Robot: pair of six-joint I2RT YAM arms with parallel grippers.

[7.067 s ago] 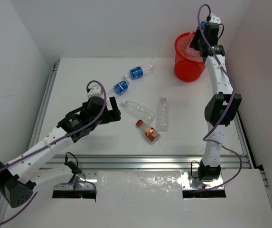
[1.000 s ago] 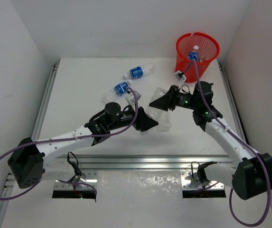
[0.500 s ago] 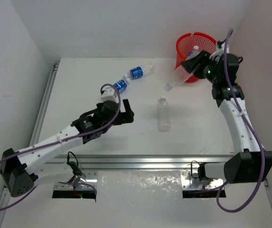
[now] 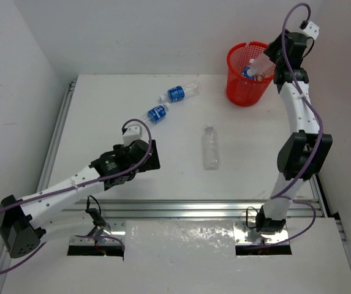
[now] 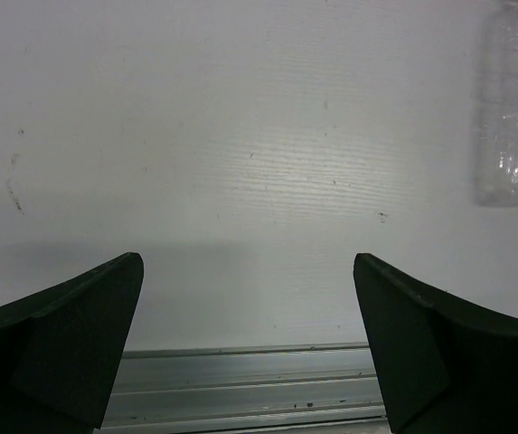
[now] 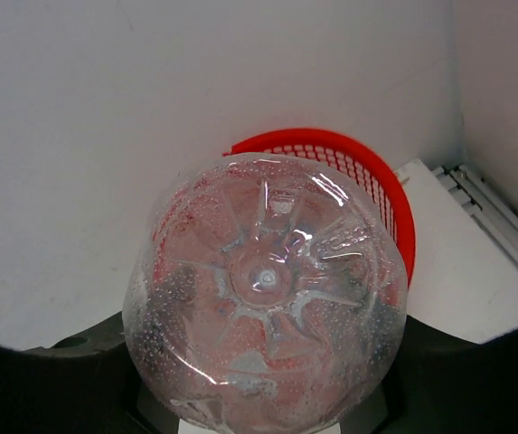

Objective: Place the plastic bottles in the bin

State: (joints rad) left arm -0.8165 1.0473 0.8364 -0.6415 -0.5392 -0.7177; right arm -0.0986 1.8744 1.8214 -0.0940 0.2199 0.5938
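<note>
Bright, even overhead light; soft shadow on the table (image 5: 240,136) between the left gripper's (image 5: 247,262) dark, slightly blurred fingers (image 5: 60,334).

1 bin (image 4: 239,92) — 3 blue-label bottles (image 4: 175,94) (one inside) — 2 plain bottles (image 4: 210,149)

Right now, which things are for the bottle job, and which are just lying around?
For the job: red bin; clear bottle in the right gripper, over it; plain bottle on the table; far blue-label bottle; near blue-label bottle.
Just there: metal rail at the table's near edge; white back wall.
</note>
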